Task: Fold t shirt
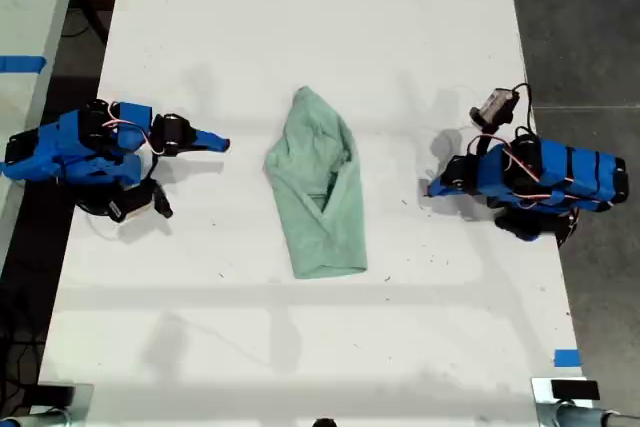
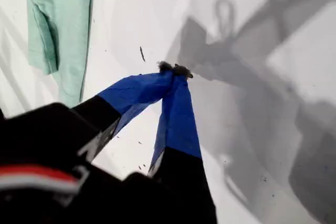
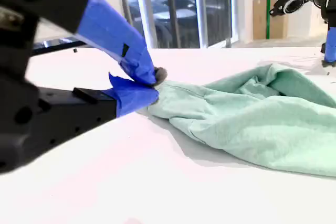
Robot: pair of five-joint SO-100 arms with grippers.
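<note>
A robotics lab: a long white desk (image 1: 300, 27) marked with blue tape (image 1: 566, 357), grey concrete floor (image 1: 580, 37) at three o'clock, exposed cables (image 1: 515, 152) on blue arms.

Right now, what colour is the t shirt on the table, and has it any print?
Pale mint green, plain, no print: the t shirt shows best in the exterior view.

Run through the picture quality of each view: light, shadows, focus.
Exterior view: even overhead light, sharp, soft arm shadows on the white table. First wrist view: hard dark arm shadows on the table beside my first gripper, whose own body is blurred up close. Second wrist view: bright windows behind, t shirt sharp, my second gripper slightly soft.
</note>
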